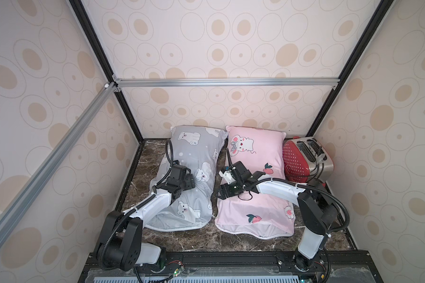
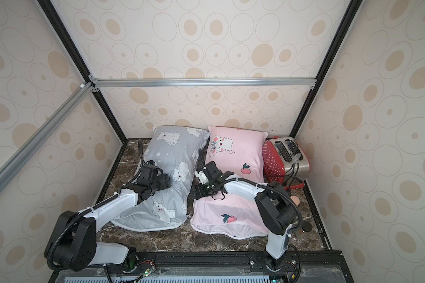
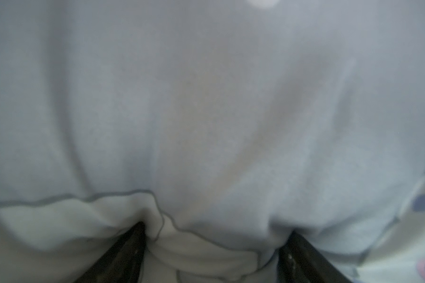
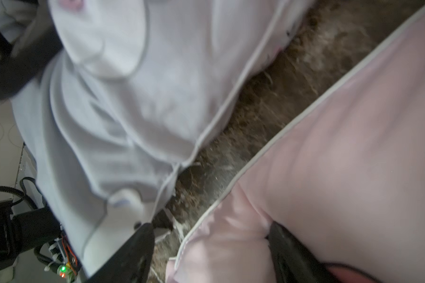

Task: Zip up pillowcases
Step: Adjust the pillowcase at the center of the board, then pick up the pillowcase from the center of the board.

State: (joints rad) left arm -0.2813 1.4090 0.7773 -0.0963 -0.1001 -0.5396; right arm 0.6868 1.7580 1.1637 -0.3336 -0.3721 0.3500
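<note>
In both top views the grey polar-bear pillowcase [image 1: 196,156] [image 2: 174,152] lies on the left and the pink peach pillowcase [image 1: 255,147] [image 2: 241,149] on the right, side by side. Their near ends gape and show white-trimmed edges. My left gripper [image 1: 190,182] [image 3: 216,230] presses down into the middle of the grey one, jaws wide, with fabric bulging between the fingers [image 3: 133,245]. My right gripper [image 1: 221,193] [image 4: 210,225] stands open over the pink one's left edge. One finger dents the pink fabric [image 4: 353,147]; the other hangs over the gap beside the grey pillowcase [image 4: 133,98].
A red polka-dot toaster [image 1: 307,159] [image 2: 287,156] stands at the back right against the pink pillowcase, its cord trailing forward. Dark marble table [image 1: 182,240] shows as a narrow strip between the pillowcases and along the front. Patterned walls enclose three sides.
</note>
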